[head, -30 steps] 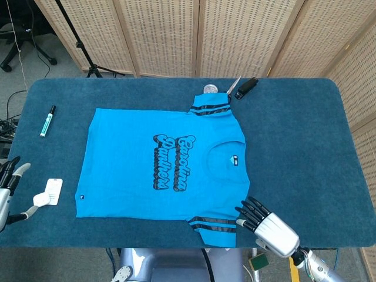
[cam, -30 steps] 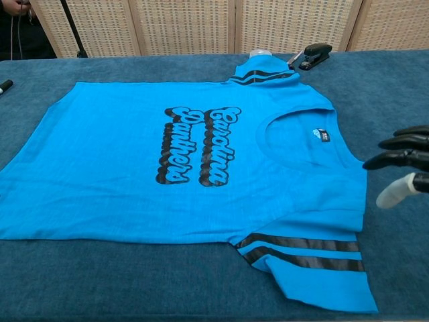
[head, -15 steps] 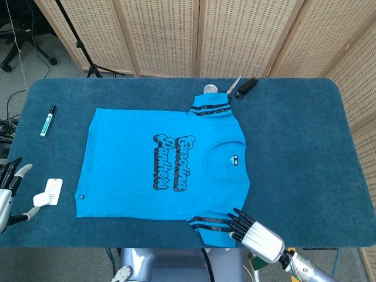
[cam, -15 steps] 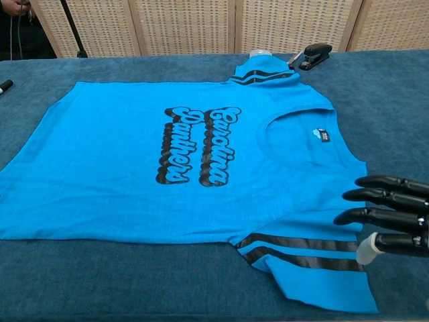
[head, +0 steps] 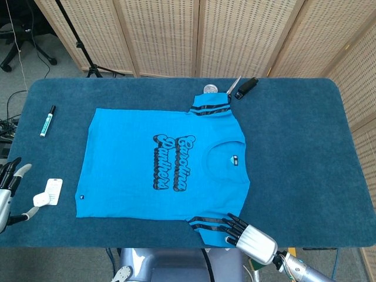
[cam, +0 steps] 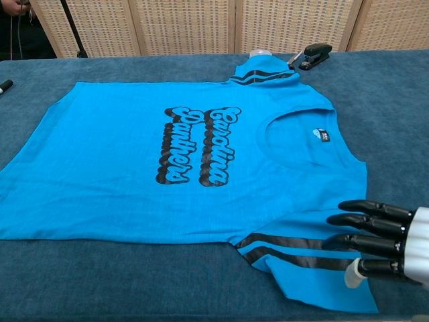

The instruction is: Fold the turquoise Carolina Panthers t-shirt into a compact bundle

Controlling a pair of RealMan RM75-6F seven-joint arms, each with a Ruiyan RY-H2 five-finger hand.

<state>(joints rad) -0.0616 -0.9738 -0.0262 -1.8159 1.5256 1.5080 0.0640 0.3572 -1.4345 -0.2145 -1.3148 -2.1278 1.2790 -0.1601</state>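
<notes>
The turquoise Carolina Panthers t-shirt (head: 161,161) (cam: 181,161) lies flat and spread out on the blue table, collar toward the right, black lettering in the middle. Its near sleeve (head: 211,226) (cam: 301,258) with two black stripes lies at the front edge. My right hand (head: 249,238) (cam: 382,241) hovers over the end of that sleeve with its fingers extended and apart, holding nothing. My left hand (head: 9,191) is at the far left edge of the head view, off the shirt, fingers apart and empty.
A black stapler (head: 247,87) (cam: 315,54) and a small round object (head: 210,88) lie beyond the far sleeve. A marker (head: 47,120) lies at the left. A white tag (head: 50,192) sits near my left hand. Folding screens stand behind the table.
My right hand has moved down and slightly left, from beside the end of the near striped sleeve to over it. The shirt and my left hand have stayed still.
</notes>
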